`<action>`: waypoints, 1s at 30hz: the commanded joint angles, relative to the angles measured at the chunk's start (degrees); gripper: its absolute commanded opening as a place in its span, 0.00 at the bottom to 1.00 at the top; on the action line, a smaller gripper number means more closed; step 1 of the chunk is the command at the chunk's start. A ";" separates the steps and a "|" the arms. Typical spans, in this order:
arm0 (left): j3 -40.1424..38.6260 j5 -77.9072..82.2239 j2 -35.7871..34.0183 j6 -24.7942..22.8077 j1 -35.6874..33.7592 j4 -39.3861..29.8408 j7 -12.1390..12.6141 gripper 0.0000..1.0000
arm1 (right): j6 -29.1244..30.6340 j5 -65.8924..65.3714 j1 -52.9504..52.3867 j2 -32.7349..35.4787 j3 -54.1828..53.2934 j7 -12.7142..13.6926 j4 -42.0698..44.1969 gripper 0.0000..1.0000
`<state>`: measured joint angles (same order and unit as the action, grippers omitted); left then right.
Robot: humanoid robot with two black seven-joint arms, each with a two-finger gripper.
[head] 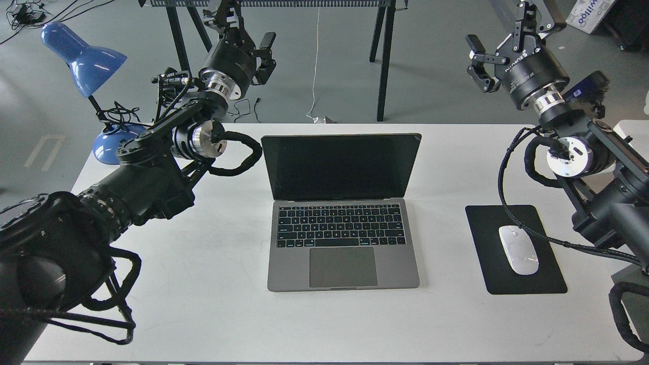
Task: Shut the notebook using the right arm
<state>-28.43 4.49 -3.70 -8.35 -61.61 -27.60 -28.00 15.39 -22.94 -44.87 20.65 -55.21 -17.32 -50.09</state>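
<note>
the notebook (340,223) lies open in the middle of the white table, its grey base flat with the black keyboard and large trackpad facing up, the front edge toward the viewer. its lid stands nearly upright at the back, tilted slightly away, the screen black (nothing lit on it). the right arm (583,152) reaches up at the table's right side, well apart from the notebook, its gripper (499,53) raised high with fingers spread, holding nothing.

White table (213,284) on a grey floor (436,76), even overhead light. Blue desk lamp (83,58) at the table's far-left corner, black trestle legs (384,61) behind the table. Loose cables (30,12) on floor top-left, white cord (315,66) hanging behind the table.
</note>
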 commanded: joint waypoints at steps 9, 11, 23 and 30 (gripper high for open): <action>0.31 0.35 0.10 1.05 0.00 -0.09 0.00 1.00 | -0.01 -0.09 -0.30 0.00 0.54 0.00 -0.10 1.00; 0.31 0.26 0.19 0.97 0.00 0.00 0.00 1.00 | -0.28 -0.09 -0.74 0.00 0.63 0.09 -0.01 1.00; 0.31 0.26 0.10 0.88 0.00 0.00 0.00 1.00 | -6.51 -1.32 -14.97 -0.35 22.05 1.32 1.48 1.00; 0.31 0.26 0.10 0.97 0.00 -0.09 0.00 1.00 | -10.21 -3.42 -25.96 -7.89 43.32 1.67 13.32 1.00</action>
<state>-28.12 4.74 -3.61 -7.47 -61.61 -27.64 -28.00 5.82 -25.41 -67.18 16.73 -19.58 -15.66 -42.83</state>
